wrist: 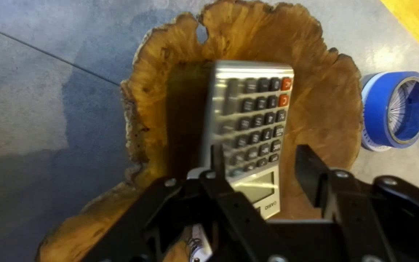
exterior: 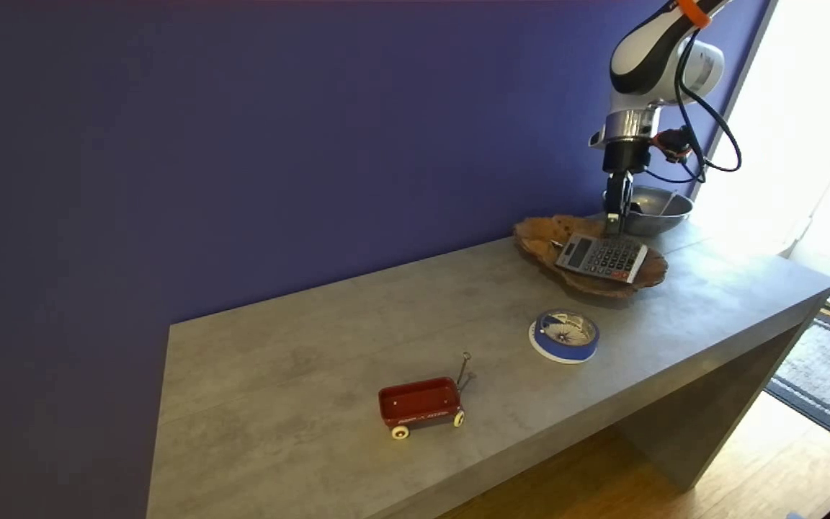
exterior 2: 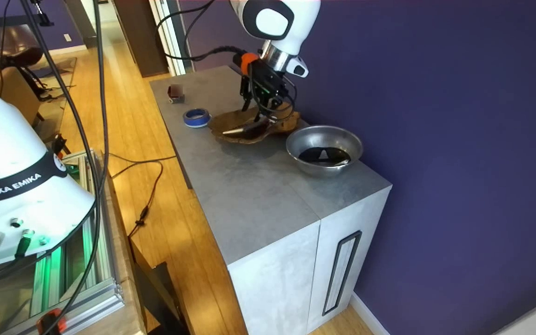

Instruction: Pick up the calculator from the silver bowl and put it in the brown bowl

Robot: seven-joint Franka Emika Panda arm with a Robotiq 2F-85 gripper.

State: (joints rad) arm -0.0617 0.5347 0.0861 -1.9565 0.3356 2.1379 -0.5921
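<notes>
Calculator (wrist: 249, 127) lies in the brown bowl (wrist: 324, 112) beneath the tool (wrist: 260, 153), which we see spread; near the tool stands the silver bowl (exterior 2: 324, 137).

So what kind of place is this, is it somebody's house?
Probably a room in a home, or maybe an office; I can't be sure. It has a purple wall, a wooden floor and, in the background, what looks like a leather chair.

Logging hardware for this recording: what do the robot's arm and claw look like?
White arm with black patches, an orange strap, silver wrist ring and black cables; its base band reads FRANKA EMIKA. The claw is mostly black, with two blocky fingers and silver screws.
</notes>
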